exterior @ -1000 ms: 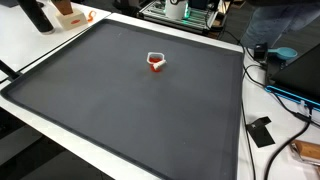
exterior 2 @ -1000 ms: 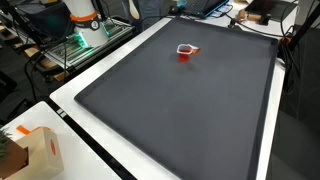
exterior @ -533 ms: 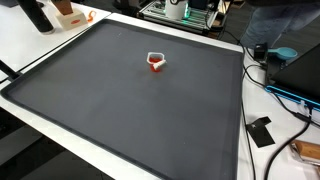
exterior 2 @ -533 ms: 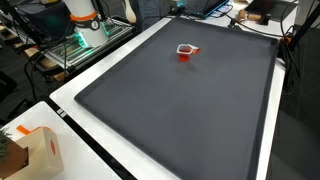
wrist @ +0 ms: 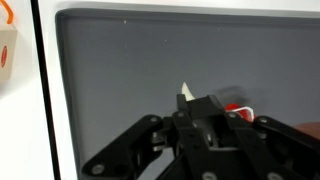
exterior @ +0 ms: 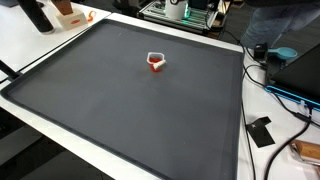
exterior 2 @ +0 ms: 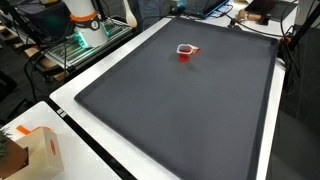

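Hand (wrist: pixel 206 128) nearly shut, likely holding something, high above red cup (wrist: pixel 238 108)

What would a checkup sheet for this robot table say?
Surface: dark mat lying flat on a white table.
Job's things: red cup, alone on the mat.
Clutter: box on the table corner; black pad beside the mat.
Grippers: gripper above the mat, not touching the cup; nearly shut.
Cables: cables off the mat's edge.
Surroundings: rack of electronics behind the table.
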`<state>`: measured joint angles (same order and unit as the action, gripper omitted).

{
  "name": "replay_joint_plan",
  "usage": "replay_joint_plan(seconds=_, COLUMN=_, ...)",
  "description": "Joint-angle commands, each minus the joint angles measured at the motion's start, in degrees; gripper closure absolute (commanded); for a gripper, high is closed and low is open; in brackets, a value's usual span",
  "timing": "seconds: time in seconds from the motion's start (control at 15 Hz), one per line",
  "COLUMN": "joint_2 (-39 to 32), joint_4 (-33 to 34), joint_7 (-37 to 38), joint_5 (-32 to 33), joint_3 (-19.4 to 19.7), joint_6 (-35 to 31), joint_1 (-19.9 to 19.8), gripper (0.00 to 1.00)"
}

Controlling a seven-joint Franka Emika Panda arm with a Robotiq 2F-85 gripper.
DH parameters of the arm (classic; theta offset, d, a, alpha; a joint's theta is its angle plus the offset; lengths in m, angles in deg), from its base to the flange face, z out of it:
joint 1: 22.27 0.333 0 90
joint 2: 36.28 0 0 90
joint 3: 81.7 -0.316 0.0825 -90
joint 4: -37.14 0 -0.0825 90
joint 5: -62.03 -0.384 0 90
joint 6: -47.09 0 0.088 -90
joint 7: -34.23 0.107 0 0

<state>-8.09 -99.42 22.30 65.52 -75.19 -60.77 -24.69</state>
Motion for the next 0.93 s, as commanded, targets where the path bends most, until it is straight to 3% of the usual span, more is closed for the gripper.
replay_joint_plan(seconds=0.0, joint_2=0.13, joint_4=-0.27, joint_7=-0.96, joint_5=-0.56, joint_3=0.36, joint_6=-0.79, joint_1=0.1, gripper=0.94)
replay_joint_plan(seconds=0.4, joint_2=-0.36, joint_4=0.04, joint_7=-1.78, joint_5=-0.68, joint_3=0.46, joint_6=-0.7, joint_1=0.26, gripper=0.94)
replay_joint_plan(seconds=0.47, joint_2=-0.07, joint_4=0.12, joint_7=-0.73, joint_5=-0.04, joint_3=-0.02, joint_6=-0.17, joint_1=-0.04, gripper=0.76)
replay_joint_plan(seconds=0.87, joint_2=-0.14, joint_4=0.12, joint_7=-0.78, joint_5=-0.04, joint_3=-0.02, joint_6=-0.17, joint_1=-0.04, gripper=0.76)
